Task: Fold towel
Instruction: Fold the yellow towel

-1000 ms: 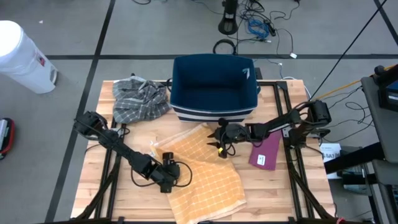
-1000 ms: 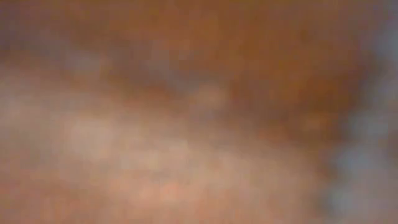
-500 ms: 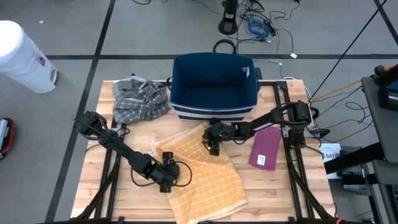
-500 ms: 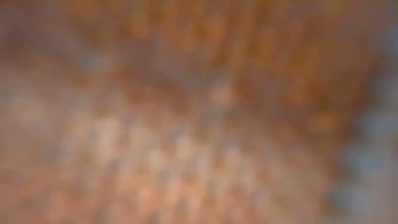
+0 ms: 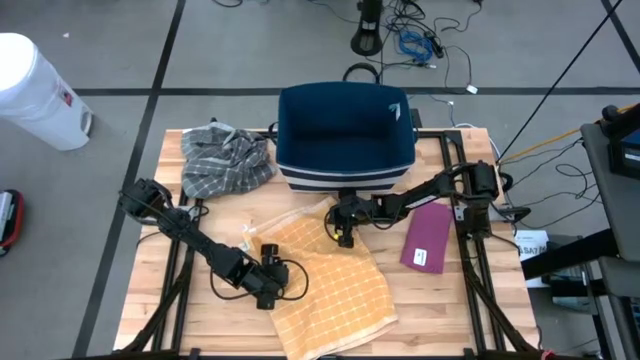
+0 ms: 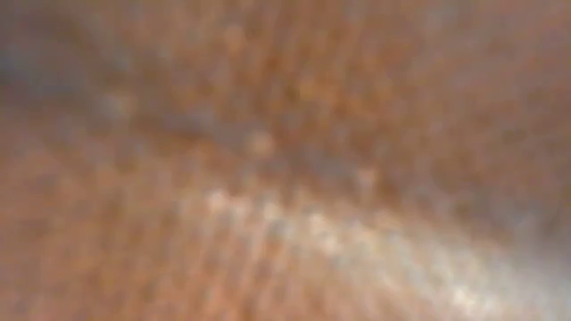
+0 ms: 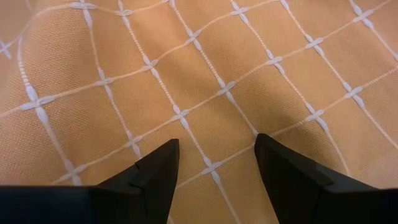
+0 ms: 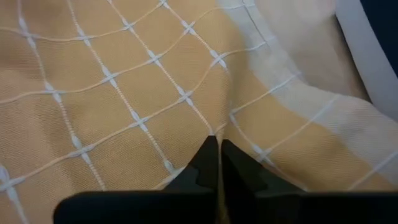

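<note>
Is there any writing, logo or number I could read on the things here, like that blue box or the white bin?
None can be read.
Navy bin: a small white mark near its far right corner, too small to make out.
White container on the floor: a small red patch on its side, too small to read.
Purple pouch: a pale tag at its near end, unreadable.
Orange towel and grey plaid cloth: woven patterns only, no text.

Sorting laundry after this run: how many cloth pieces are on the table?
2. The orange grid-patterned towel lies spread across the table's front middle; the crumpled grey plaid cloth sits at the back left corner, beside the navy bin. More could be hidden inside the bin.
</note>
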